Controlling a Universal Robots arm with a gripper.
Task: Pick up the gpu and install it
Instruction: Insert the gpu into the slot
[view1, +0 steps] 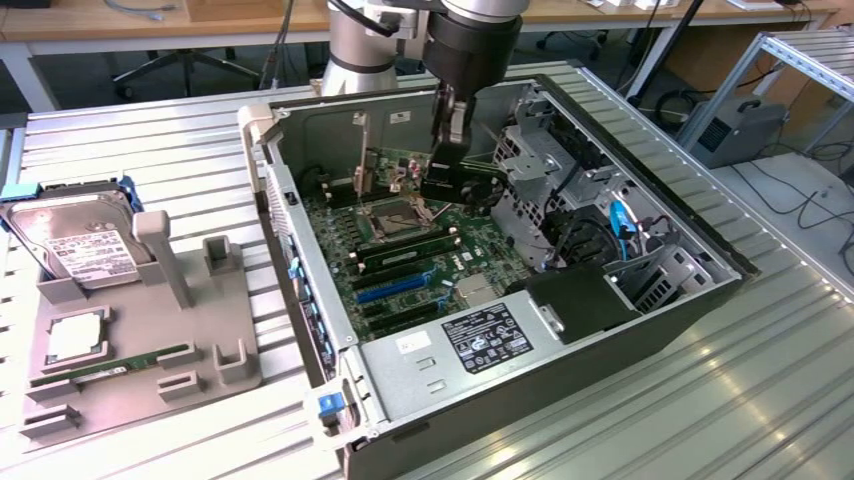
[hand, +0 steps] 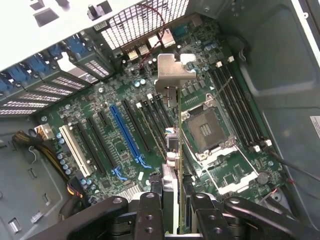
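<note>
One thin gpu (hand: 177, 150), edge-on, carries a silvery end bracket (hand: 169, 75).

The case (view1: 667, 330) lies open on the table (view1: 747, 420). Inside the case, the board (view1: 400, 270) covers its floor, with a drive cage (view1: 534, 160) along the case's wall on the exterior view's right. The gripper (hand: 175, 215) reaches into the case from above, clamped on the gpu (hand: 173, 150). The gpu hangs edge-on over the board, beside the socket (hand: 205, 130). Outside the case, on the exterior view's left, a holder (view1: 134, 400) carries a hard drive (view1: 80, 245), a chip (view1: 74, 338) and a RAM stick (view1: 114, 365).
</note>
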